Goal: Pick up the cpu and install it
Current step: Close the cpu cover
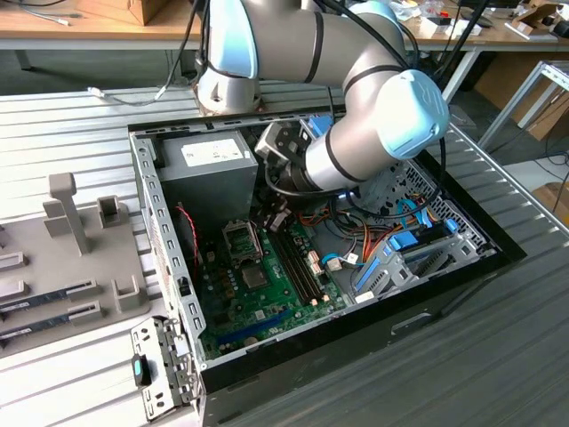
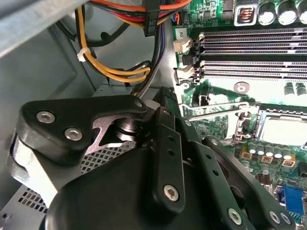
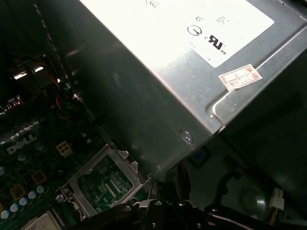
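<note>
Exterior view shows the gripper [image 1: 277, 216] low inside the computer case [image 1: 164, 209], just beside the motherboard's CPU socket [image 1: 240, 240]. The jaws are clenched. Second wrist view shows the cpu [image 2: 288, 132] seated in the socket, so installation looks underway; any further move calls for gentle, square alignment.

Ribbed grey metal table top [image 1: 71, 124] fills most of the exterior view, darker toward the exterior view's right. Wooden workbench [image 1: 89, 36] runs along the far edge with white cables and a cardboard box [image 1: 147, 9] on it; dark grey floor [image 1: 98, 71] shows under it. At the exterior view's right, a white metal frame leg [image 1: 520, 98], more cardboard boxes [image 1: 553, 200] and a patch of pale floor with loose cables; light is even and indoor.
</note>
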Tool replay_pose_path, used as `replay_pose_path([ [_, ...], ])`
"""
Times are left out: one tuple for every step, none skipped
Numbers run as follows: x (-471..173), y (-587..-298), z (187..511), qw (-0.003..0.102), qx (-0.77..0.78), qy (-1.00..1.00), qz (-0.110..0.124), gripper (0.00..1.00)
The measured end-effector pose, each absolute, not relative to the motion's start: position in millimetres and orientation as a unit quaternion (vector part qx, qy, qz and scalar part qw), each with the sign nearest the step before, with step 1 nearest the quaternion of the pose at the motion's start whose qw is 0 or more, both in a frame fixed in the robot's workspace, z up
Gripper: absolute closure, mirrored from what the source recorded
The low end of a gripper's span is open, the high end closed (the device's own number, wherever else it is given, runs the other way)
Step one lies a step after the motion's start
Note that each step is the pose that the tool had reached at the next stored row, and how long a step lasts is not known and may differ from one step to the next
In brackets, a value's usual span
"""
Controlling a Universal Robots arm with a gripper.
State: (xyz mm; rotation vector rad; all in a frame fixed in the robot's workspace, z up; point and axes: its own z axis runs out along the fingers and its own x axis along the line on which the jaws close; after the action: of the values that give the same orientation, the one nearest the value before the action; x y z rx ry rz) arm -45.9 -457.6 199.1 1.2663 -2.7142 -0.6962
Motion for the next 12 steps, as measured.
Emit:
replay_pose_path([
  [-45.9, -457.6, 198.6, 0.033, 0.412, -0.882, -0.226, 0.89],
  [-46.0, -457.6, 197.9, 0.033, 0.412, -0.882, -0.227, 0.89],
  [-46.0, -457.6, 196.8, 0.033, 0.412, -0.882, -0.227, 0.89],
  [-46.0, -457.6, 195.9, 0.033, 0.412, -0.882, -0.227, 0.89],
  [-46.1, -457.7, 195.2, 0.033, 0.412, -0.882, -0.227, 0.89],
  [-46.0, -457.6, 194.9, 0.033, 0.412, -0.882, -0.227, 0.89],
  [-46.0, -457.6, 194.5, 0.033, 0.412, -0.882, -0.227, 0.89],
  [-46.0, -457.6, 194.1, 0.033, 0.412, -0.882, -0.227, 0.89],
  [-46.0, -457.6, 193.5, 0.033, 0.412, -0.882, -0.228, 0.89],
  [-46.0, -457.6, 192.5, 0.033, 0.412, -0.882, -0.228, 0.89],
  [-46.0, -457.6, 191.8, 0.033, 0.412, -0.882, -0.228, 0.89],
  [-46.0, -457.6, 190.6, 0.033, 0.412, -0.882, -0.228, 0.89],
])
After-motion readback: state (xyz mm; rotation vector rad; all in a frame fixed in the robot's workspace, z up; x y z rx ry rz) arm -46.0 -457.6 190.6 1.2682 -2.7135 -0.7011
